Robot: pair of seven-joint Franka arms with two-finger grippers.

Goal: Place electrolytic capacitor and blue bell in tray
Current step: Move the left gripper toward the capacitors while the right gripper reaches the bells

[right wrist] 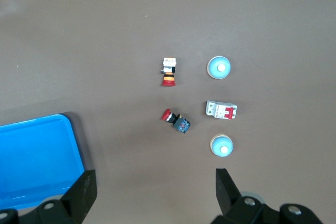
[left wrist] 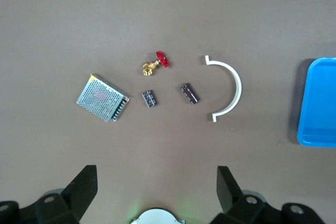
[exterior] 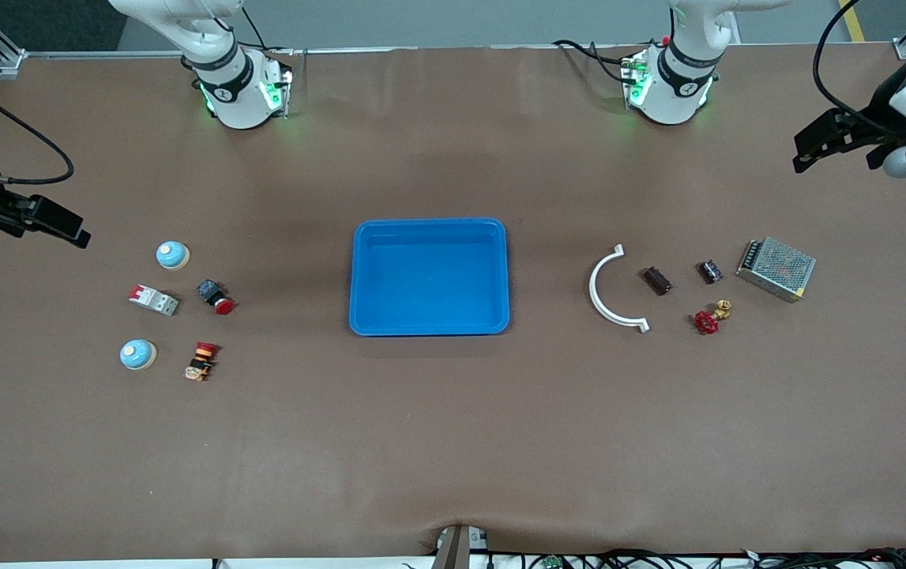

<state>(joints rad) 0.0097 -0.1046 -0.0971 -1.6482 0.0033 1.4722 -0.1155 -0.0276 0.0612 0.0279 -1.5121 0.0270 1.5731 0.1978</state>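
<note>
The blue tray [exterior: 429, 224] lies empty at mid-table; it also shows in the left wrist view [left wrist: 320, 103] and the right wrist view [right wrist: 37, 156]. Two blue bells stand toward the right arm's end, one [exterior: 172, 254] [right wrist: 221, 146] farther from the camera than the other [exterior: 137, 354] [right wrist: 219, 67]. Two small dark components [exterior: 656, 280] [exterior: 709, 271] lie toward the left arm's end; I cannot tell which is the electrolytic capacitor. They also show in the left wrist view [left wrist: 189, 93] [left wrist: 149, 98]. My left gripper [exterior: 806, 154] [left wrist: 156, 174] and right gripper [exterior: 73, 229] [right wrist: 153, 177] are open and empty, high over the table's ends.
Near the bells lie a white-and-red circuit breaker [exterior: 153, 299], a red push button [exterior: 216, 296] and a red-and-orange button [exterior: 201, 360]. Near the dark components lie a white curved strip [exterior: 614, 288], a red-handled brass valve [exterior: 710, 318] and a metal mesh power supply [exterior: 776, 269].
</note>
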